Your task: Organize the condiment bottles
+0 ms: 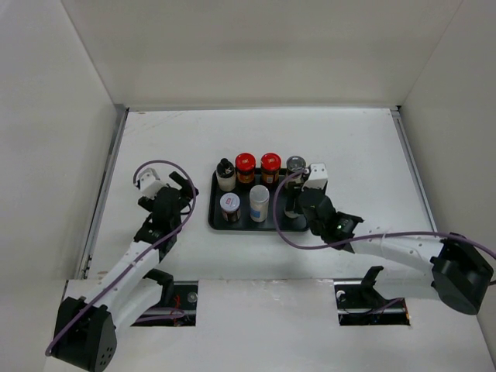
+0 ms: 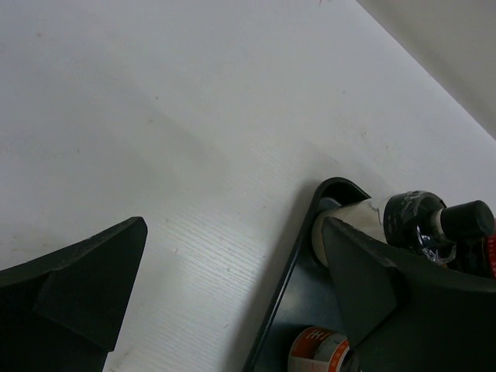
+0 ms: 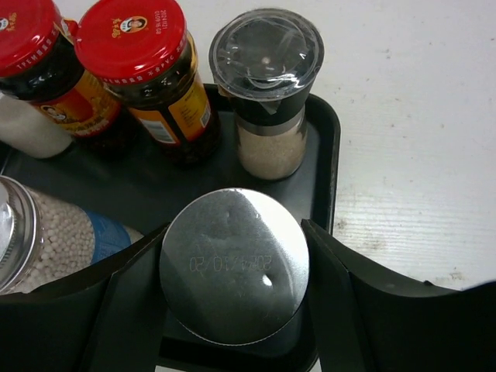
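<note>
A black tray (image 1: pixel 217 221) holds the condiment bottles. Its back row has a white bottle with a black cap (image 1: pixel 225 175), two red-lidded jars (image 1: pixel 245 164) (image 1: pixel 270 164) and a grey-lidded jar (image 1: pixel 295 165). In front stand a silver-capped jar (image 1: pixel 230 206) and a white-lidded jar (image 1: pixel 259 201). My right gripper (image 1: pixel 297 204) (image 3: pixel 234 271) is shut on a second silver-capped jar (image 3: pixel 234 263) at the tray's front right corner; both fingers touch its cap. My left gripper (image 1: pixel 180 191) (image 2: pixel 232 287) is open and empty over bare table, left of the tray.
The right wrist view shows the tray rim (image 3: pixel 332 155) close to the held jar, the grey-lidded jar (image 3: pixel 267 58) just behind it, and a blue-labelled jar (image 3: pixel 46 232) at the left. White walls enclose the table (image 1: pixel 155 147) on three sides.
</note>
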Tool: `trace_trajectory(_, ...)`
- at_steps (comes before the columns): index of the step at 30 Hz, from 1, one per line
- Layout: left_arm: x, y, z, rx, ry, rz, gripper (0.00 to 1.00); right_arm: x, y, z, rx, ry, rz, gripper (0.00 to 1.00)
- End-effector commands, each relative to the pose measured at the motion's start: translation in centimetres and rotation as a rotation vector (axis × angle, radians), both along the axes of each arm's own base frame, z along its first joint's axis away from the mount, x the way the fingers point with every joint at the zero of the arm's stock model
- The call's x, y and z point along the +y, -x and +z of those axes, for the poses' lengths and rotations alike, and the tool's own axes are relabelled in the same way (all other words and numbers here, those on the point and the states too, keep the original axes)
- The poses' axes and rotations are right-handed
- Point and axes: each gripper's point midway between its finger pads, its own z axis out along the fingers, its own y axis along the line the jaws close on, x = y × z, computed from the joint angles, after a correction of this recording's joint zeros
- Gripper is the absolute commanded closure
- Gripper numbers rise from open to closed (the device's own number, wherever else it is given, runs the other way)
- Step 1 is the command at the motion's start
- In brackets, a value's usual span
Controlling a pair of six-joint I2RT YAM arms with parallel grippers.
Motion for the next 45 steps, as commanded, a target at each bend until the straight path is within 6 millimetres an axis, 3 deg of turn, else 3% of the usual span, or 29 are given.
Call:
trace_trajectory(1,0.1,-0.2,1.9,-0.014,0.022,0.005,0.00,1.6,-0.8,2.5,-0.078,-0.097,0.015,0.33)
trace_trajectory(5,0.1,0.0,2.4,0.004,0.012,0.005,0.00,1.9,-0.6,2.1,-0.065,-0.089,0.035,0.20)
trace_trajectory(8,0.0,-0.2,3.1,0.001,0.011,0.001,0.00,1.5,-0.5,3.0,-0.086,-0.102,0.026,0.10)
trace_trajectory(12,-0.2,0.0,4.5,-0.010,0.007,-0.004,0.00,0.7,0.0,5.5,-0.133,-0.146,0.018,0.00)
trace_trajectory(16,-0.7,-0.1,6.3,-0.037,0.003,-0.019,0.00,-0.9,0.8,9.3,-0.211,-0.237,-0.011,0.00)
trace_trajectory(18,-1.2,-0.1,6.8,-0.040,0.003,-0.031,0.00,-2.8,0.8,10.9,-0.261,-0.293,-0.060,0.00)
trace_trajectory(22,-2.3,-0.3,7.2,-0.048,-0.001,-0.056,0.00,-8.8,0.7,12.6,-0.359,-0.397,-0.266,0.00)
trace_trajectory(25,-3.0,-0.3,6.9,-0.041,-0.006,-0.076,0.00,-12.8,1.1,12.3,-0.409,-0.481,-0.396,0.00)
trace_trajectory(28,-4.2,-0.3,6.5,-0.039,-0.008,-0.109,0.00,-15.3,1.6,11.0,-0.435,-0.562,-0.485,0.00)
trace_trajectory(33,-5.8,-0.3,5.9,-0.032,-0.029,-0.144,0.00,-18.0,1.4,7.3,-0.415,-0.607,-0.601,0.00)
trace_trajectory(39,-6.1,0.0,6.3,-0.057,-0.042,-0.142,0.00,-17.1,0.5,5.7,-0.360,-0.642,-0.557,0.00)
trace_trajectory(45,-6.4,0.0,6.3,-0.041,-0.061,-0.155,0.00,-16.0,-0.1,5.3,-0.339,-0.641,-0.514,0.00)
